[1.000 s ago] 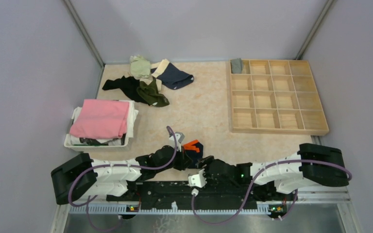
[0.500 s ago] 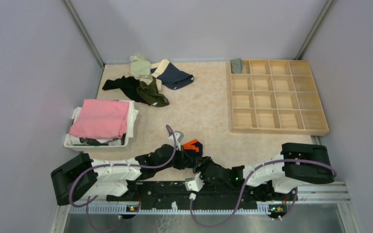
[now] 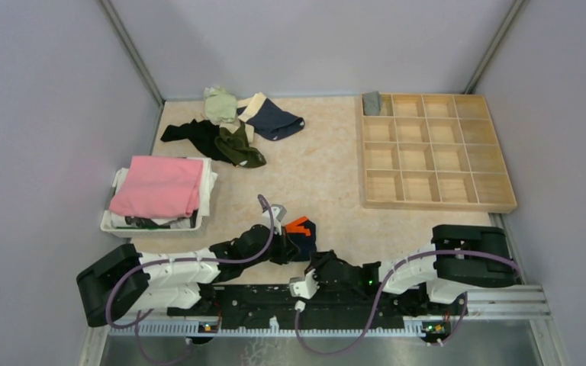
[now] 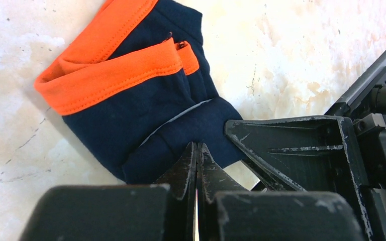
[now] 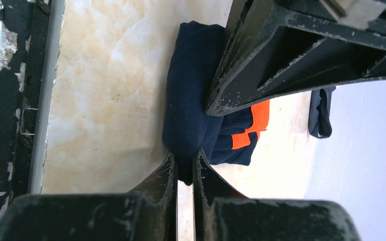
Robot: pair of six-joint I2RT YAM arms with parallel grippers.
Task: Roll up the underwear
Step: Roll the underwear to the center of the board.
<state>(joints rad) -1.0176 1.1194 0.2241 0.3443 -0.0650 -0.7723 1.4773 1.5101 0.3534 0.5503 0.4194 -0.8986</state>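
Basket: at your far left sits the basket [image 3: 111,221] with the pink cloth [image 3: 160,185] on top; it is no part of the job.
Pile: the pile [image 3: 233,126] of loose underwear lies at the back left of the worktop [image 3: 328,175], well apart from both arms.
Left pincer: the left pincer [image 4: 197,145] is fully closed, its tips at the hem of the navy briefs; you cannot tell whether it nips any cloth.
Navy briefs: the navy briefs [image 4: 130,115], banded in orange, lie bunched near the front edge, between your two pincers.
Right pincer: the right pincer [image 5: 183,160] stood wide a second ago; it has since slid in leftward and closed on a navy fold at the briefs' near end.
Meaning: you now hold that end, so by my judgement the roll can begin; it is early in the task, with only this one piece in hand.
Tray: the tray [image 3: 435,204] sits at the right, with a grey piece [image 3: 371,102] in its far-left compartment.
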